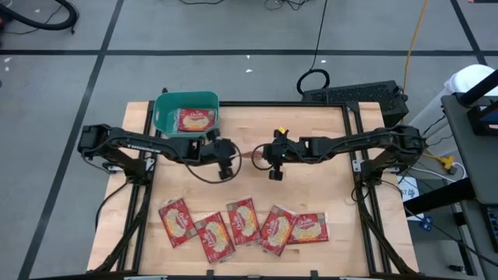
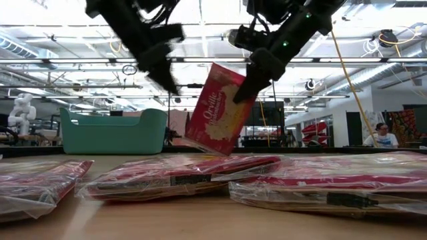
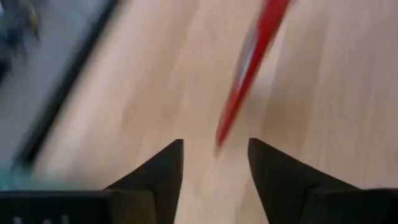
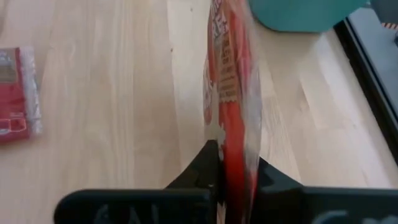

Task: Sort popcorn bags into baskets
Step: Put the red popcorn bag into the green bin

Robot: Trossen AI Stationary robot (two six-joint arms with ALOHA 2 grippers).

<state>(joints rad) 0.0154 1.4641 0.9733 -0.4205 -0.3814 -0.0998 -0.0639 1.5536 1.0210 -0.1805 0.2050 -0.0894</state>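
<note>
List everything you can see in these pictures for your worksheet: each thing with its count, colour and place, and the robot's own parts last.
Held popcorn bag: one, red, in the air over the table's middle, between the two grippers.
Popcorn bags in a row: five, red with pale popcorn print, along the table's near edge.
Popcorn bag in basket: one, red.
Basket: one, teal, far left part of the table.
Table: one, light wood.
Keyboard: one, black, on the desk off the table's right side.
Person: one, in the room behind.
Left gripper: dark, open, beside the held bag.
Right gripper: dark, shut on the held bag.
</note>
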